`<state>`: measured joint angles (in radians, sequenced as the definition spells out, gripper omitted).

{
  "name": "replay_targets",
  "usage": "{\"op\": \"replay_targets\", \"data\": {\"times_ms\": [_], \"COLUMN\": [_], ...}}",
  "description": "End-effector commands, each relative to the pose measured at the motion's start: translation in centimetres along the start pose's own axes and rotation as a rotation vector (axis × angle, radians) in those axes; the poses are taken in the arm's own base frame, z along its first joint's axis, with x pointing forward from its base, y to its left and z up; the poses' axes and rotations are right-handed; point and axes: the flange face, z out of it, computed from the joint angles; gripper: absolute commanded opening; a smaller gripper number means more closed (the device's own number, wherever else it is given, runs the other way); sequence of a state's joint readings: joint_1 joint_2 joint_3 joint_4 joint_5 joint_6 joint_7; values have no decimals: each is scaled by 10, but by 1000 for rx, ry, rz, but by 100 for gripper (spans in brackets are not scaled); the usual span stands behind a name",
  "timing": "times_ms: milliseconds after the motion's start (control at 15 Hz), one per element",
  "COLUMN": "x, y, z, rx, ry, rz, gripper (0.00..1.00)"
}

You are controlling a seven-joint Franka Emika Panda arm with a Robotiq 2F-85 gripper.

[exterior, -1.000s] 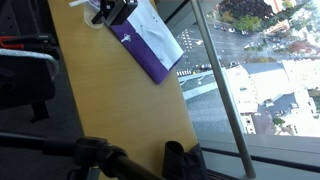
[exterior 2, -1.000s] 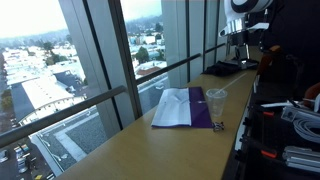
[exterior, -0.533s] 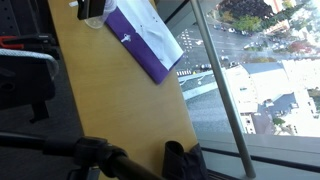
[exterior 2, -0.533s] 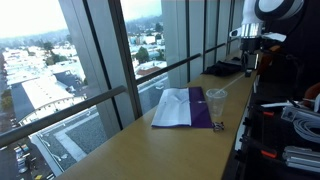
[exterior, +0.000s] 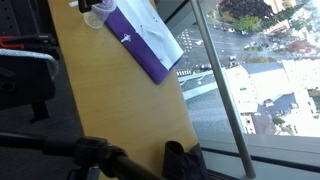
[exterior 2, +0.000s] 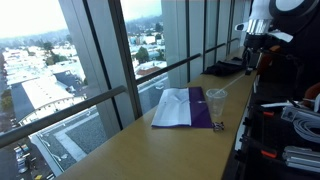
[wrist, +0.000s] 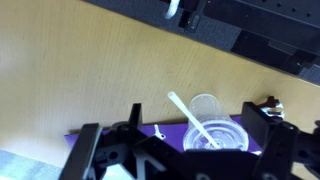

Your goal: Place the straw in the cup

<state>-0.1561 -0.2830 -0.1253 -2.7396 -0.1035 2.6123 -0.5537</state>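
The clear cup (wrist: 226,128) stands on the wooden table at the edge of the purple-and-white folder (wrist: 160,133). The white straw (wrist: 185,112) leans inside it, its upper end sticking out past the rim. The cup also shows in both exterior views (exterior: 97,18) (exterior 2: 216,101). My gripper (wrist: 185,152) is open and empty, with its fingers wide apart well above the cup. In an exterior view it hangs high over the far end of the table (exterior 2: 252,55). In the exterior view from above it is almost out of frame.
The folder (exterior: 145,38) (exterior 2: 180,108) lies along the window side of the table (exterior: 110,95). A small dark object (exterior 2: 218,126) lies near the cup. Black equipment (wrist: 260,30) sits at the table's far end. A tripod (exterior: 100,155) stands in the foreground.
My gripper has shifted slightly sideways, almost leaving one exterior view. The straw stays in the cup.
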Motion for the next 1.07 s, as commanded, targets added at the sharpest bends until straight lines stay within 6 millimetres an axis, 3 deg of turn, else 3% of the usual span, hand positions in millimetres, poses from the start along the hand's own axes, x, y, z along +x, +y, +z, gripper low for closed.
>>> {"op": "replay_targets", "data": {"times_ms": [0,333,1000], "x": [-1,6,3], "y": [5,8,12], "z": [-11,-11,-11], "rx": [-87,-57,-42], "ry": [33,124,138], "rz": [27,140,280], "gripper": [100,100,100]}}
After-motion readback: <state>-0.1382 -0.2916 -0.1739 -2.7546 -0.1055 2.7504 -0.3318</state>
